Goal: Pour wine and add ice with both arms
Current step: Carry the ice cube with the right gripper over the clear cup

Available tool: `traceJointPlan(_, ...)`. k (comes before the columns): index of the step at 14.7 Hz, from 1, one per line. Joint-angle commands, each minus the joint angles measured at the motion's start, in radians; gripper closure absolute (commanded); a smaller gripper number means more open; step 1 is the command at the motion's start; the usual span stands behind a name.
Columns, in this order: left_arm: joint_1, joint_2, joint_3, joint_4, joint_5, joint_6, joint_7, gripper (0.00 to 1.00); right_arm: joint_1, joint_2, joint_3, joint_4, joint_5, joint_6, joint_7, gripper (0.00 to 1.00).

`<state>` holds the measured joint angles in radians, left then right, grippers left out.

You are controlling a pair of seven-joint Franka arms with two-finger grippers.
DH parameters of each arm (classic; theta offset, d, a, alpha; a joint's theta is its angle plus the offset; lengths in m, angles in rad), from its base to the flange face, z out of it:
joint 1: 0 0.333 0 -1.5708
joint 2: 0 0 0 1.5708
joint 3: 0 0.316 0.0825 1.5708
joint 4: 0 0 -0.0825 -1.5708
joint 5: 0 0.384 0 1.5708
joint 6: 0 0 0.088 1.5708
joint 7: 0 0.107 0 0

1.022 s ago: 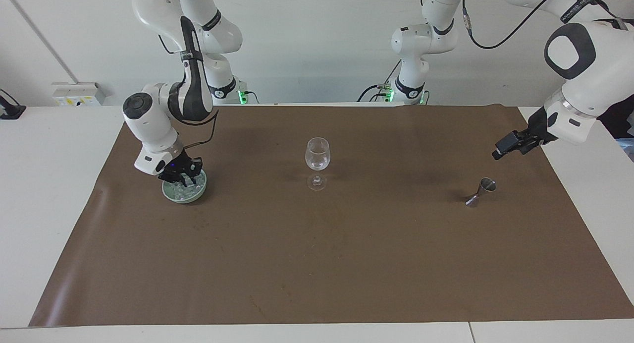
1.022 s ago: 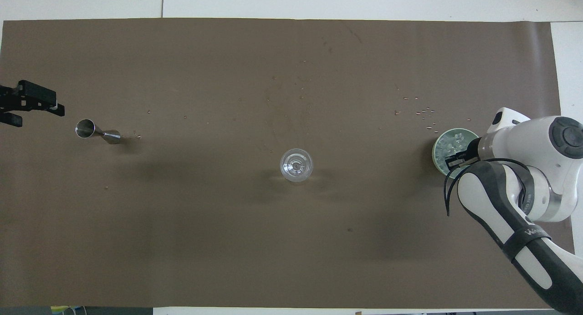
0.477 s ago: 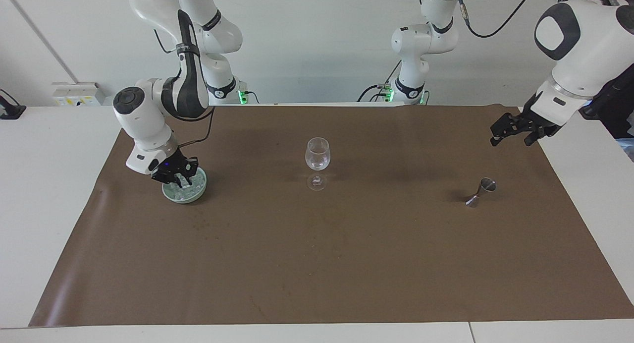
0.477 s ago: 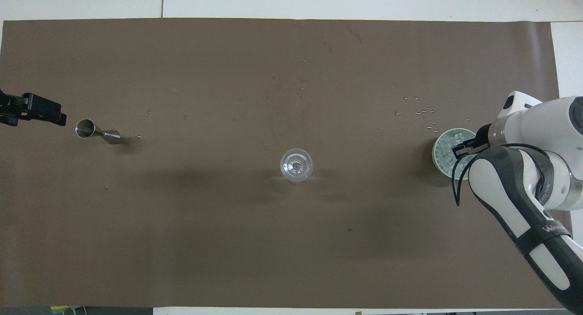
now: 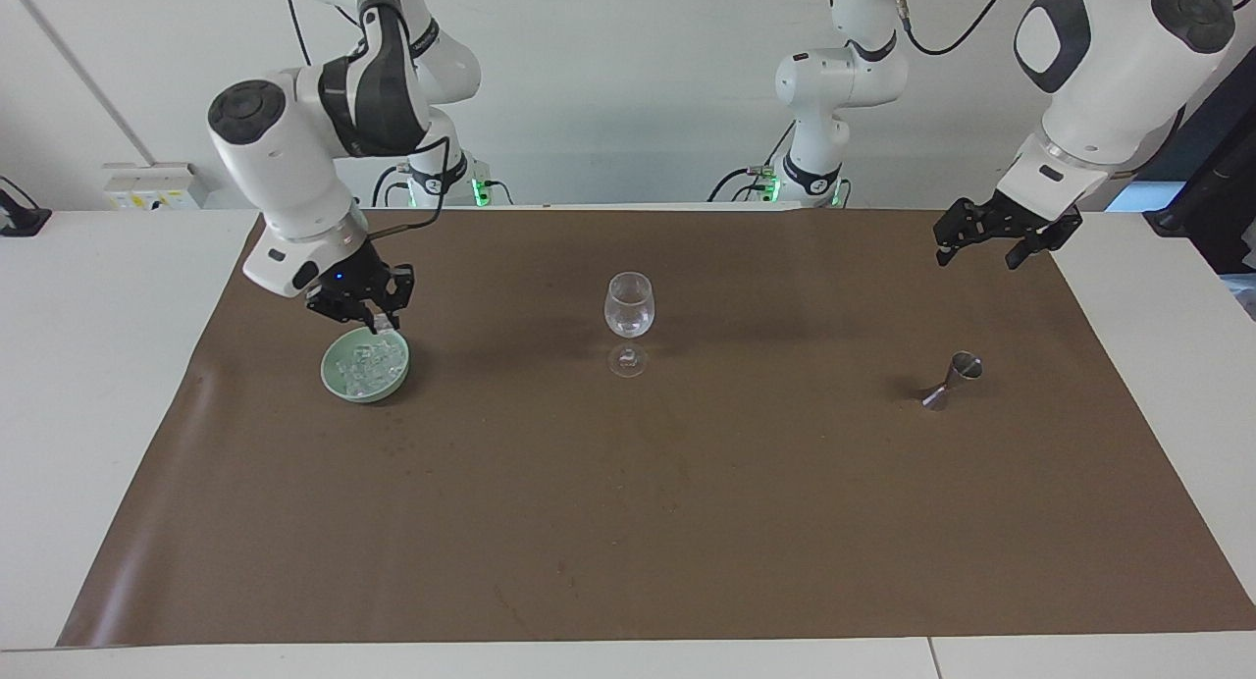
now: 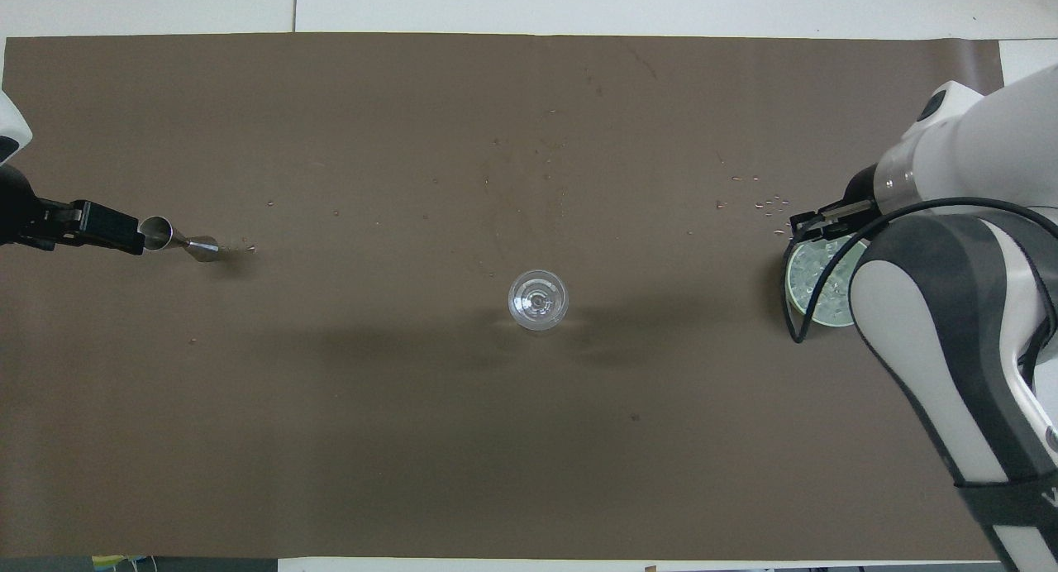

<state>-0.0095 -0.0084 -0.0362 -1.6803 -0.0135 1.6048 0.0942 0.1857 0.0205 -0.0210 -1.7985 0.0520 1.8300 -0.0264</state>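
The white worktop (image 5: 108, 385) is carrying a wide brown mat (image 5: 628, 502) that is covering most of it, and everything else is sitting on that mat. The right arm (image 5: 294, 159) is reaching down at its own end of the worktop, its gripper (image 5: 370, 318) hanging in the air just over the edge of a small green bowl (image 5: 334, 377), clear of it. The fingertips are a little apart, pinched narrow, with a small pale speck at the tip that may be an ice cube, though I cannot tell for sure. The left arm (image 5: 1099, 80) is hanging raised at the other end, its gripper (image 5: 976, 247) spread wide with nothing in it, above the mat about midway between its front and back edges. A clear stemmed wine glass (image 5: 628, 311) is standing upright in the middle of the mat, well apart from both grippers. A small metal measuring cup (image 5: 954, 380) is standing toward the left arm's end. The ice (image 5: 371, 363) is lying heaped in the green bowl as small whitish cubes.
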Motion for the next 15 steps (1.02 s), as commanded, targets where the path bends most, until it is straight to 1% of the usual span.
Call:
traceJointPlan(1, -0.014, -0.033, 0.002, -0.047, 0.023, 0.030, -0.001, 0.00, 0.134, 0.042, 0.000, 0.141, 0.009, -0.064, 0.231, 0.91)
traceJointPlan(3, -0.014, -0.033, 0.004, -0.045, 0.023, 0.027, -0.001, 0.00, 0.225, 0.071, 0.000, 0.214, 0.009, -0.067, 0.405, 0.91)
traceJointPlan(5, -0.014, -0.030, 0.004, -0.042, 0.026, 0.036, -0.001, 0.00, 0.299, 0.090, 0.000, 0.254, 0.009, -0.058, 0.520, 0.90)
traceJointPlan(7, -0.014, -0.033, 0.004, -0.036, 0.053, 0.040, -0.013, 0.00, 0.363, 0.113, 0.000, 0.255, 0.009, -0.037, 0.572, 0.91)
traceJointPlan(10, -0.014, -0.038, 0.001, -0.042, 0.052, 0.037, -0.014, 0.00, 0.435, 0.159, 0.000, 0.237, -0.004, 0.023, 0.643, 0.91)
traceJointPlan(13, -0.014, -0.038, 0.001, -0.039, 0.052, 0.041, -0.007, 0.00, 0.452, 0.176, 0.000, 0.208, -0.004, 0.081, 0.669, 0.91)
traceJointPlan(15, -0.012, -0.039, 0.001, -0.044, 0.049, 0.037, -0.004, 0.00, 0.460, 0.180, 0.000, 0.168, -0.006, 0.142, 0.677, 0.90)
